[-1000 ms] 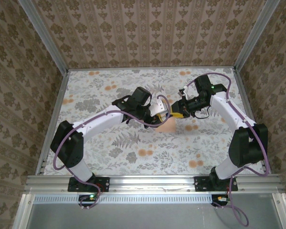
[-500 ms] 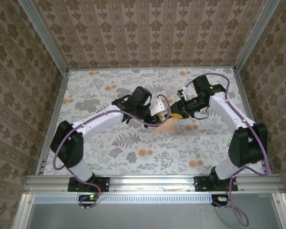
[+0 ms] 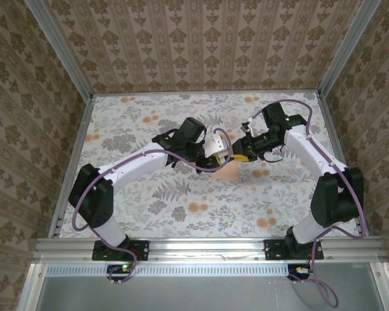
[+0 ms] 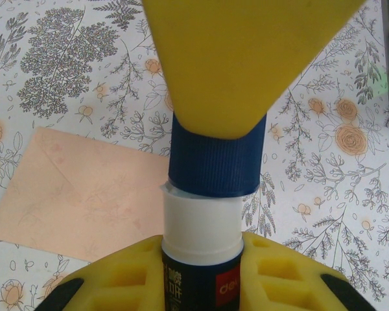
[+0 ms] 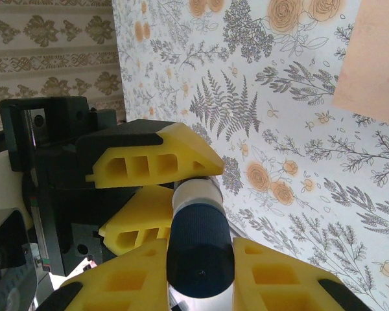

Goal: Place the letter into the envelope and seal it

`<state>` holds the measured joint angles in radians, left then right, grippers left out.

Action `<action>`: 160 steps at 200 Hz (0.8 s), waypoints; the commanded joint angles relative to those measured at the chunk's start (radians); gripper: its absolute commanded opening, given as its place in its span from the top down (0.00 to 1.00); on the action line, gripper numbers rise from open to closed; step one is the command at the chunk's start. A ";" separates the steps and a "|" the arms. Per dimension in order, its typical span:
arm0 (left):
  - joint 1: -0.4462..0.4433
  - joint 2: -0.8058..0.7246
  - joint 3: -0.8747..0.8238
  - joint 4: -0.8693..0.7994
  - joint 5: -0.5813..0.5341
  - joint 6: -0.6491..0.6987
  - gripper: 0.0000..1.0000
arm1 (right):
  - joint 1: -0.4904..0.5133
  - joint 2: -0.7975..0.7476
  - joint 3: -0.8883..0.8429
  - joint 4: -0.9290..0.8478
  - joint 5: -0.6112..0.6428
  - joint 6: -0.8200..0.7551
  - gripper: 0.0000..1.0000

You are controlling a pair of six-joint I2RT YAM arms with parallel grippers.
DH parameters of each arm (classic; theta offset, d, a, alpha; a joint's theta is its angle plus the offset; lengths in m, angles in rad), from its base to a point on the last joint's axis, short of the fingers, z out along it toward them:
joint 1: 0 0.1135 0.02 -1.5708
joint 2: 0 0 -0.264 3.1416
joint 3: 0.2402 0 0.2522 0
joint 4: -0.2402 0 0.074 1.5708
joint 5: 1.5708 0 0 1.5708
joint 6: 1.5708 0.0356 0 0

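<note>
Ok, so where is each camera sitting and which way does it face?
Top external: above, behind the bases, looking down at the table; left arm and right arm show.
Left wrist: on its arm, looking past the left gripper at the glue stick.
Right wrist: likewise, past the right gripper at the stick's blue cap.
Shared: both wrist views show the glue stick and envelope.

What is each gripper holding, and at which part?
One glue stick: the left gripper clamps its body, the right gripper its blue cap.
</note>
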<state>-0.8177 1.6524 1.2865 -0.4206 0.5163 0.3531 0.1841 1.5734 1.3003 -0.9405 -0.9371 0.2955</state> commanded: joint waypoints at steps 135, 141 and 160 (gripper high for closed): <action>-0.010 0.003 0.036 0.036 0.033 -0.026 1.00 | 0.021 0.016 -0.035 0.086 -0.054 0.066 0.76; -0.011 0.004 0.034 0.039 0.034 -0.027 1.00 | 0.023 0.018 -0.034 0.084 -0.054 0.064 0.76; -0.014 0.006 0.037 0.049 0.035 -0.029 1.00 | 0.025 0.024 -0.032 0.076 -0.057 0.054 0.76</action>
<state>-0.8177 1.6527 1.2968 -0.4194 0.5163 0.3370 0.1955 1.5768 1.2739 -0.8631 -0.9592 0.3470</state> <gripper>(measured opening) 0.232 0.244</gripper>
